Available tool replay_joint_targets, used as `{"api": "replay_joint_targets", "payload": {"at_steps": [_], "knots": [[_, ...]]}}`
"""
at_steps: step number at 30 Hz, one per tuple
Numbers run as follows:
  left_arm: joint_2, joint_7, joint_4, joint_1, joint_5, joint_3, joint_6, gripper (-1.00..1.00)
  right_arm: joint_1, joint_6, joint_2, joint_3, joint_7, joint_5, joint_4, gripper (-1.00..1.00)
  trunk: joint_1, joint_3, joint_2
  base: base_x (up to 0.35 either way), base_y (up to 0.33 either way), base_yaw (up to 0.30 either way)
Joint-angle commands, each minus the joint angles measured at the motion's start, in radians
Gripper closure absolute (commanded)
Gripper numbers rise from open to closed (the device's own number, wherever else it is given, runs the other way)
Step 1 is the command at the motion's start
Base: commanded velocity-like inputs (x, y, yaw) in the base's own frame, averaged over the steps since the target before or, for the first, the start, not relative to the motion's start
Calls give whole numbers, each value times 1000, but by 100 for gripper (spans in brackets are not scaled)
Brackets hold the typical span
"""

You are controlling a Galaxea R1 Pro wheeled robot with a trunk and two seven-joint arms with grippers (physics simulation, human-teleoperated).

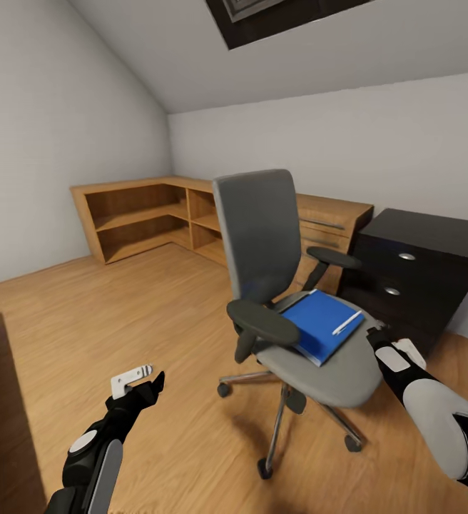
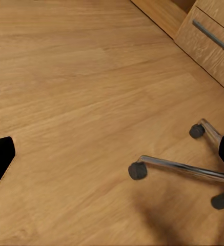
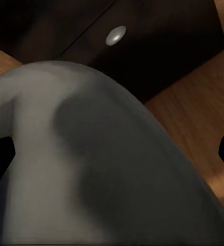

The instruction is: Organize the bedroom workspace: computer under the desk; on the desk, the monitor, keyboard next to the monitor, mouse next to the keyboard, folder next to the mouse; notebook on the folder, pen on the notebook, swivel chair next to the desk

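Item: grey padded swivel chair (image 1: pixel 302 285) on castors, standing on the wood floor (image 1: pixel 120 321). On its seat lies the blue flat folder (image 1: pixel 324 325), a white pen (image 1: pixel 347 323) on top.

Right gripper (image 1: pixel 377 335) at the seat's edge, jaws apart. Left gripper (image 1: pixel 143 382) low over the floor, jaws apart.

Risks: a nudge may roll the chair away; tilting the folder may shed the pen.

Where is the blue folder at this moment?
In the head view, the blue folder lies on the swivel chair seat, a pen on top, just left of the right gripper.
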Motion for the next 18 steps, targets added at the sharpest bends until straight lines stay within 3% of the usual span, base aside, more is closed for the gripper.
{"api": "replay_joint_targets", "payload": {"at_steps": [1, 13, 18], "knots": [[-1, 6, 0, -1, 10, -2, 5, -100, 0, -3, 0, 4, 1, -19, 0, -100, 0, -1, 0, 0, 0, 259], [-2, 7, 3, -1, 9, -34, 5, -100, 0, -2, 0, 4, 2, -19, -1, -100, 0, -6, 0, 0, 0, 258], [-2, 7, 7, -1, 9, -47, 5, -100, 0, -1, -1, 4, 2, -19, -2, -100, 0, -6, 0, 0, 0, 78]]}}
